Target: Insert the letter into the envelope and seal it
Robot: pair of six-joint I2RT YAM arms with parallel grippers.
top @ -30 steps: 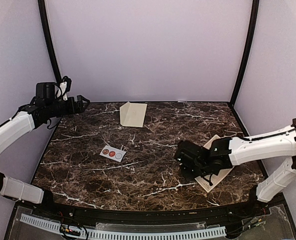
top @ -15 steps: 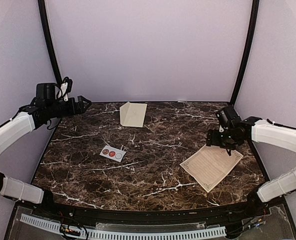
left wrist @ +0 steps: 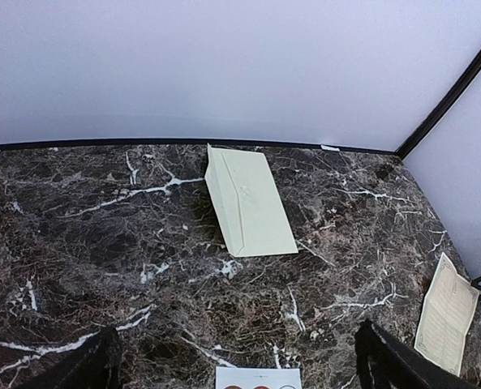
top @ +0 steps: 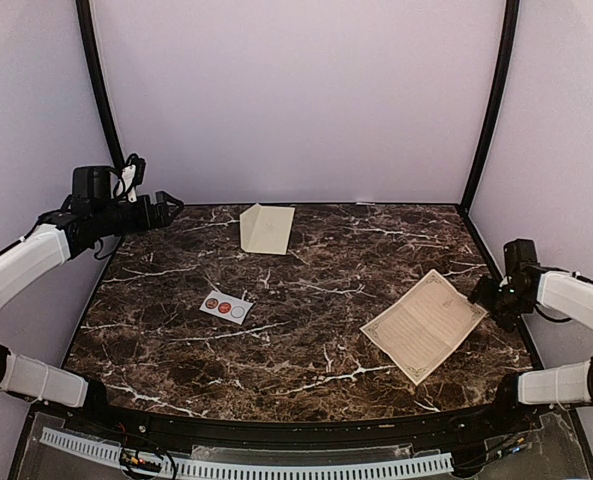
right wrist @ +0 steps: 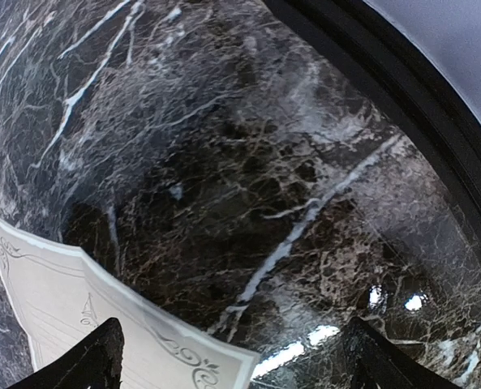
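Note:
The letter [top: 424, 325], a tan sheet with a thin ornamental border, lies flat on the marble table at the right front. Its bordered corner [right wrist: 70, 312] shows in the right wrist view. My right gripper [top: 496, 297] hovers open just past the letter's right corner, near the table's right edge, and holds nothing [right wrist: 236, 356]. The cream envelope [top: 267, 228] lies at the back centre with its flap raised, and is also in the left wrist view [left wrist: 250, 201]. My left gripper [top: 166, 208] hangs open above the back left corner, far from both [left wrist: 242, 361].
A small white card with round stickers [top: 226, 305] lies left of centre, its top edge at the bottom of the left wrist view [left wrist: 259, 378]. Black frame posts [top: 488, 110] rise at the back corners. The table's raised black rim [right wrist: 402, 121] runs close to my right gripper.
My right gripper has opened and drawn back from over the letter to the table's right edge. The letter now lies uncovered. The left arm has not moved.

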